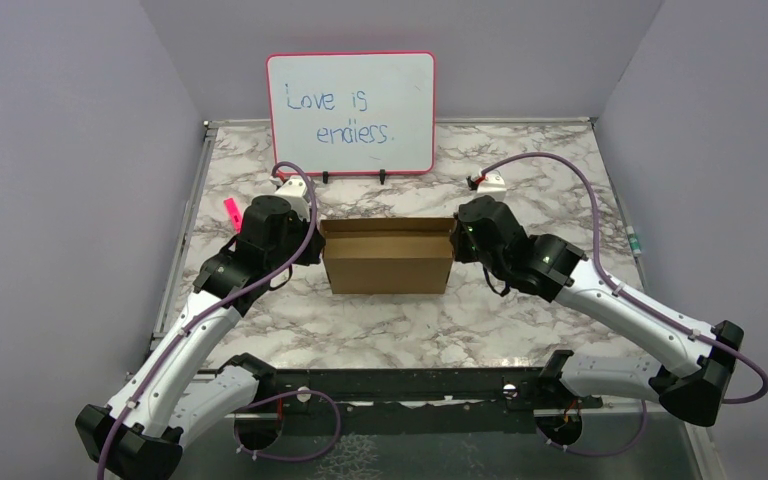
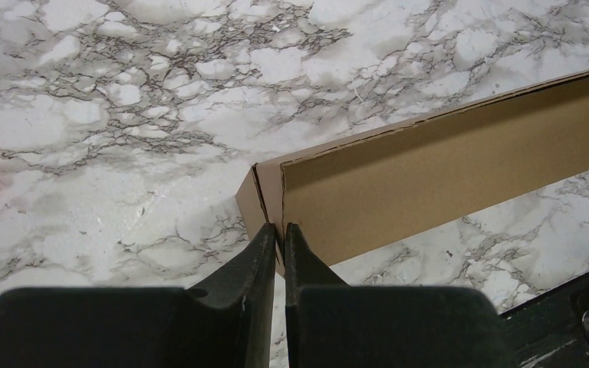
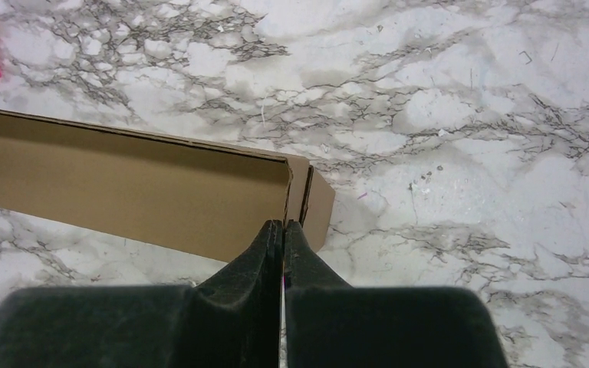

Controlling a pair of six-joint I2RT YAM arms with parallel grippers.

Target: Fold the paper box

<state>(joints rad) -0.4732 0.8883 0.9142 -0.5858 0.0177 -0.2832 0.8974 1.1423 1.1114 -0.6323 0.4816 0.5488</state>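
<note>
The paper box (image 1: 388, 265) is plain brown cardboard and stands open-topped at the middle of the marble table. My left gripper (image 1: 317, 247) is at its left end. In the left wrist view the left gripper (image 2: 281, 228) is shut on the thin end wall at the corner of the box (image 2: 429, 169). My right gripper (image 1: 455, 240) is at the box's right end. In the right wrist view the right gripper (image 3: 284, 224) is pinched shut on the end wall of the box (image 3: 123, 184), with a side flap sticking out just beyond it.
A pink-framed whiteboard (image 1: 351, 113) stands at the back on black feet. A pink marker (image 1: 231, 212) lies left of the left arm. Small white camera mounts sit on the wrist of each arm. A pen (image 1: 634, 241) lies at the table's right edge.
</note>
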